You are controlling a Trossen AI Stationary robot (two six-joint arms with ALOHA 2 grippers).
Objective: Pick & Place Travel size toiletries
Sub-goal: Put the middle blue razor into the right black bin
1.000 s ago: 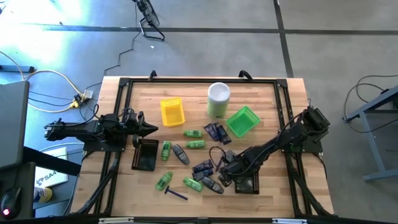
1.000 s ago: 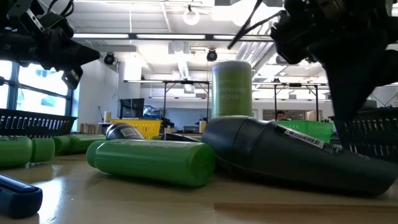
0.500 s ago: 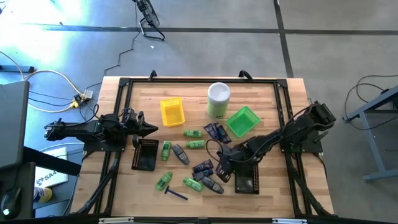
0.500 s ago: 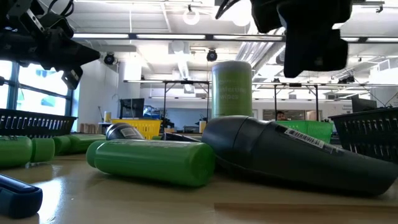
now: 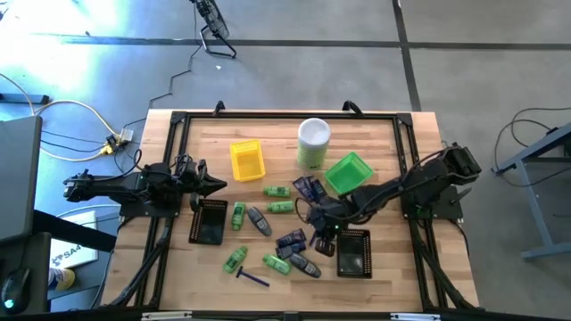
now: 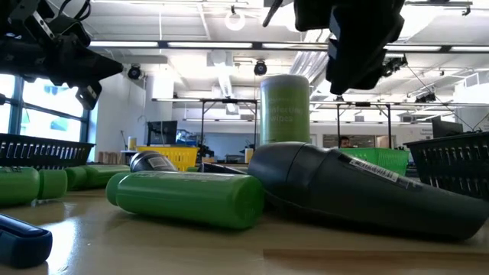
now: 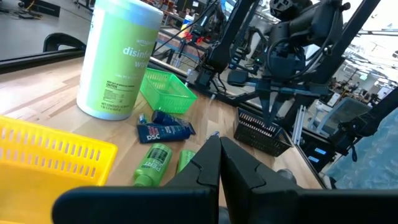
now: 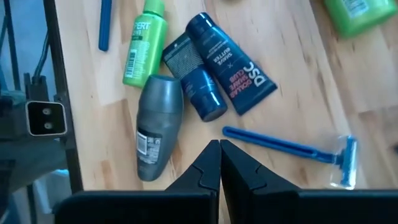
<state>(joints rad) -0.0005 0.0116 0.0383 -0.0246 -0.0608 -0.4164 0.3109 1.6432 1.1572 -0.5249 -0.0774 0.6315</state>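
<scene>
Over the last second the right arm drew back from the worktop's near side toward its middle. Its right gripper [image 5: 318,217], fingers pressed together and empty, had started low over the black mesh tray [image 5: 354,253] near the front edge, then rose and swung toward the far side, ending above the dark navy tubes [image 5: 292,240] and the blue razor [image 8: 292,151].
</scene>
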